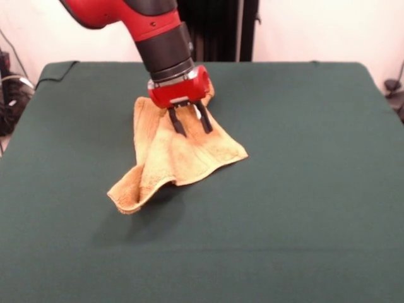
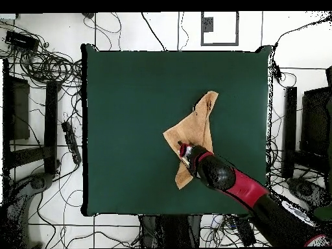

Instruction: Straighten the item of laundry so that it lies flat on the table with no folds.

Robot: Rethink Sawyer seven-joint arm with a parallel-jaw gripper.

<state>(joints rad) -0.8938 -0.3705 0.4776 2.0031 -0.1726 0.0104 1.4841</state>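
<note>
A: From the front, where is the golden-orange terry towel?

B: On the dark green cloth-covered surface, a little left of centre and toward the far half. It is crumpled, not flat: ridges run down from the top, one corner points right, and another part rolls into a fold at the near left, with a shadow under that raised edge.

A: And the red and black arm?

B: It comes down from the upper left. Its red-cased tool stands over the towel's upper part, two dark fingers pointing down with a clear gap between them. The tips reach the cloth; I cannot tell whether they pinch any of it.

A: Now from above?

B: The towel lies right of the surface's centre, a long uneven shape running from a narrow end at the upper right to a corner at the lower left. The arm enters from the lower right, and the tool sits on the towel's lower part. Cables and dark equipment ring the surface on the pale floor.
</note>
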